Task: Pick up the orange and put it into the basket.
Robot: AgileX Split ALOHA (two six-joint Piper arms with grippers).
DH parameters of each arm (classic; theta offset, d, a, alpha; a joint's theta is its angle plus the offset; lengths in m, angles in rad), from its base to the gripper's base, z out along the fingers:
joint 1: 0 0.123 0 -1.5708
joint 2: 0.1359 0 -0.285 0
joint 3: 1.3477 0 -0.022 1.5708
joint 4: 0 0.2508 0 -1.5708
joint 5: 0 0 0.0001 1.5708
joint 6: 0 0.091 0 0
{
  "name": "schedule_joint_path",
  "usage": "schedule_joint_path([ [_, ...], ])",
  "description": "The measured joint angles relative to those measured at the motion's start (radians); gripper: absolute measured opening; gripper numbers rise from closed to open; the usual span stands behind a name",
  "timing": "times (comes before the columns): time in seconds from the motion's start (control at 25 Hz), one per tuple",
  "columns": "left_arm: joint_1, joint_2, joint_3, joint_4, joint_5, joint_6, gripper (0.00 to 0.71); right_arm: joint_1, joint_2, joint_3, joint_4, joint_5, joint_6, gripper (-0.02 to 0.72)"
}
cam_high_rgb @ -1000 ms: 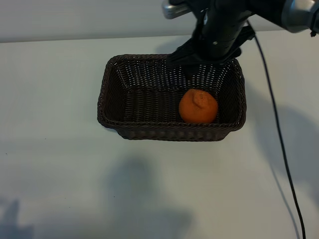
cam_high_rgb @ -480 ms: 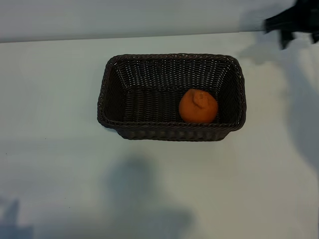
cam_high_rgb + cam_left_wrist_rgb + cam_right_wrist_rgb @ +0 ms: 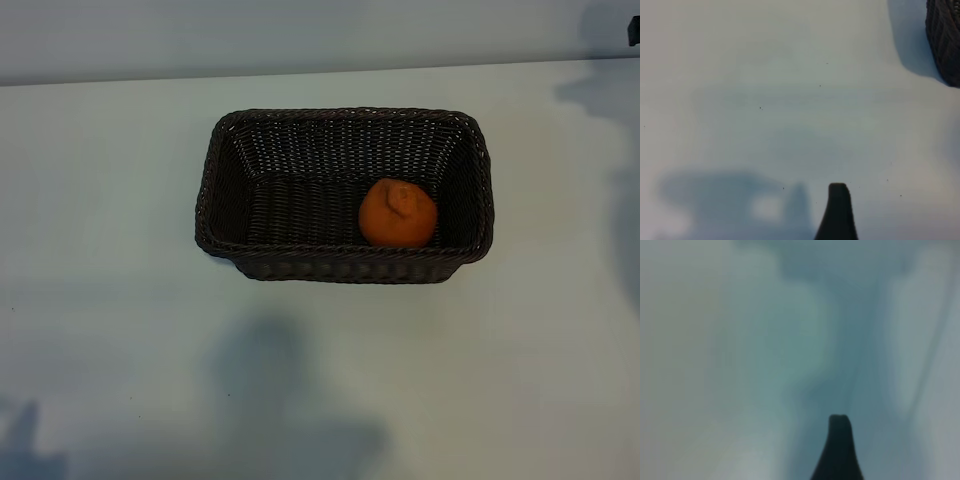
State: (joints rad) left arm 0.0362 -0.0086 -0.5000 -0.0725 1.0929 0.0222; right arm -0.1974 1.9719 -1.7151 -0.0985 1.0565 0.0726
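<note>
The orange [image 3: 397, 214] lies inside the dark-brown woven basket [image 3: 340, 270], in its right half near the front wall, with nothing touching it. No gripper is near the basket in the exterior view; only a dark scrap of the right arm [image 3: 634, 32] shows at the top right edge. In the right wrist view a single dark finger [image 3: 839, 445] hangs over the blurred table with nothing against it. The left wrist view shows a lone finger [image 3: 838, 210] above bare table, holding nothing, with a corner of the basket [image 3: 945, 40] far off.
The basket stands on a plain white table [image 3: 120, 330]. Shadows of the arms fall on the table near the front edge and at the far right.
The right arm, which hung over the basket's far right side, has swung away to the right and nearly out of the exterior view. The orange has stayed put in the basket.
</note>
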Motion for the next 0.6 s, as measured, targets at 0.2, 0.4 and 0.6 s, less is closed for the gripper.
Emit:
schedule_joint_path([
  [0.2,0.000,0.000,0.000,0.000,0.000,0.000,0.592,-0.003,-0.001,0.000,0.005,0.025,-0.015,0.550],
  [0.4,0.000,0.000,0.000,0.000,0.000,0.000,0.592,-0.003,-0.056,0.000,0.013,0.051,-0.029,0.550],
  [0.6,0.000,0.000,0.000,0.000,0.000,0.000,0.592,-0.003,-0.165,0.000,0.064,0.102,-0.047,0.520],
])
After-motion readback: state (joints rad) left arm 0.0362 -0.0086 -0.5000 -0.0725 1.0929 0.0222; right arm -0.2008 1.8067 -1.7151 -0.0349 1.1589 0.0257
